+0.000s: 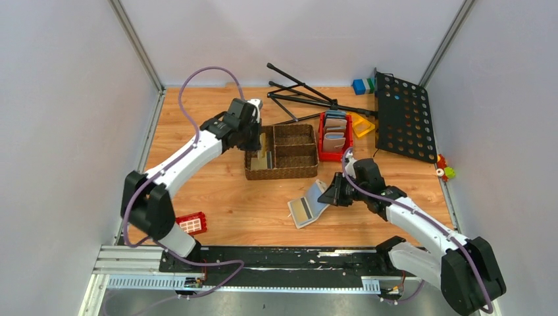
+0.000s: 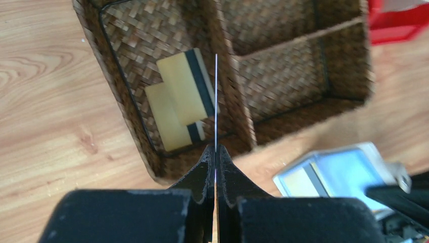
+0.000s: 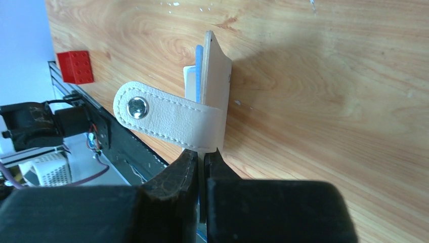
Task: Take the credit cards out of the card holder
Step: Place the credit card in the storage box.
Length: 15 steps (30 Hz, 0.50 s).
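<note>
The beige card holder (image 1: 306, 209) lies open on the table, its pale blue inside up, with a tan-gold card (image 2: 299, 182) still in a pocket. My right gripper (image 1: 328, 195) (image 3: 202, 154) is shut on its right-hand flap, which stands on edge; the strap tab (image 3: 169, 117) hangs across it. My left gripper (image 1: 254, 146) (image 2: 216, 150) is shut on a credit card (image 2: 216, 101) seen edge-on, above the left compartment of the woven basket (image 1: 281, 172). Two tan-gold credit cards (image 2: 184, 93) with dark stripes lie overlapping in that compartment.
A red tray (image 1: 322, 135) holding other wallets stands right of the basket. Behind lie a black perforated music stand (image 1: 403, 117) and its tripod legs (image 1: 299, 92). A red brick (image 1: 191, 223) sits near the left arm's base; small coloured blocks (image 1: 362, 85) are at the back.
</note>
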{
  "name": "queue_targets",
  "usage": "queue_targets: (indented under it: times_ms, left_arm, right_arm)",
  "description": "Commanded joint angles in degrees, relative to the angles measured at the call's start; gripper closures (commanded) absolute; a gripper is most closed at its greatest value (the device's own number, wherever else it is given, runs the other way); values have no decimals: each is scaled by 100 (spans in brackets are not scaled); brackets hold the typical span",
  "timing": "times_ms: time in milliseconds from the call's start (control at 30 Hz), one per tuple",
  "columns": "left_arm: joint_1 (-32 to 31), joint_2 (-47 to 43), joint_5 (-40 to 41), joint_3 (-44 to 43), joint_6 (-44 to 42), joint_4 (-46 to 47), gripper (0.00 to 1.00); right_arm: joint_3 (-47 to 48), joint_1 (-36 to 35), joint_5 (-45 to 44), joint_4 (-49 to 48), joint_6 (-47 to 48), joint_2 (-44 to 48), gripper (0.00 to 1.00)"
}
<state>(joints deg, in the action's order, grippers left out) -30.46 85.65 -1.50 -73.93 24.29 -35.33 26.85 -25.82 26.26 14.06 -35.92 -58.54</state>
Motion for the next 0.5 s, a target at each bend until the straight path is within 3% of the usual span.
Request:
queue_targets:
  times_ms: [0,333,400,467]
  left_arm:
    - [243,661,-58,-470,-415,-177,100]
    - [434,2121,-472,-1324,-568,-287,100]
    - [444,2294,-277,-1500,-600,-504,95]
    - [444,2381,96,-1678,-601,-760,84]
  right_arm:
    - [165,20,-81,234,540,189,100]
    - [-160,16,15,33,498,411,100]
    - [-212,20,40,-27,467,458,100]
    - [-232,18,63,-69,452,489,100]
